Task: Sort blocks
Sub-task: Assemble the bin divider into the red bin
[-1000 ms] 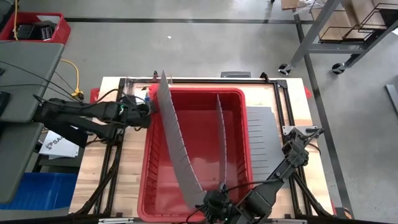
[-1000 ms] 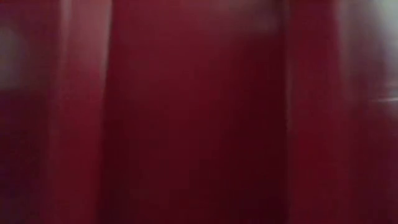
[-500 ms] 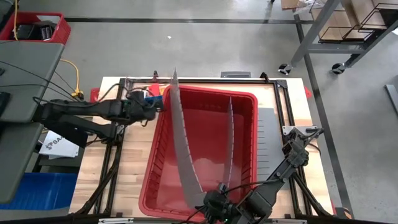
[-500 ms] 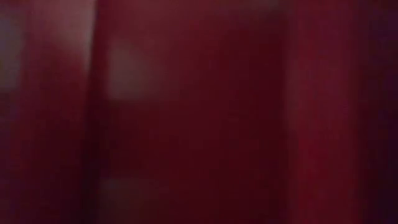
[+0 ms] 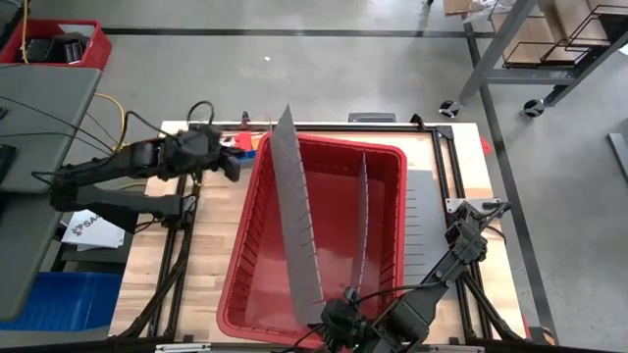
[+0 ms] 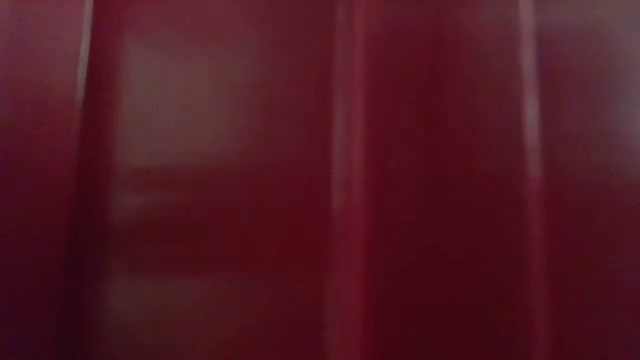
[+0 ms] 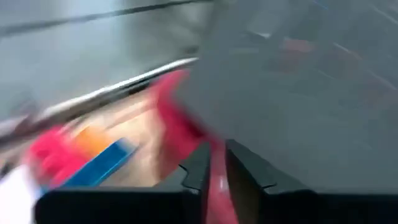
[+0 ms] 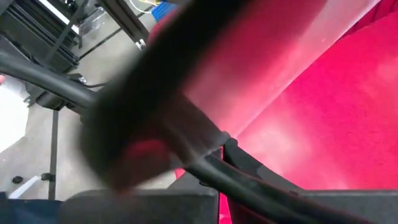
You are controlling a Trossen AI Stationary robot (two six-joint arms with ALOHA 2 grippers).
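The left end effector [image 5: 234,165], fingers slightly parted and empty, has just let go and backed off the red bin [image 5: 388,255]'s far-left corner; sorting can resume. Blocks [image 5: 238,143] lie beside it on the surface [image 5: 201,265]. The right end effector [image 5: 334,319] stays clenched at the bin's near rim.

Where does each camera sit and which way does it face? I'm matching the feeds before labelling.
High: above the table, straight down on the red bin, grey dividers, both arms.
Low: table height, filled by a red blur; no arm visible.
Left wrist: past the left gripper toward the bin rim and blocks.
Right wrist: at the bin's near rim; own fingers hidden by blur.
Shared: high and left wrist both show bin and blocks.
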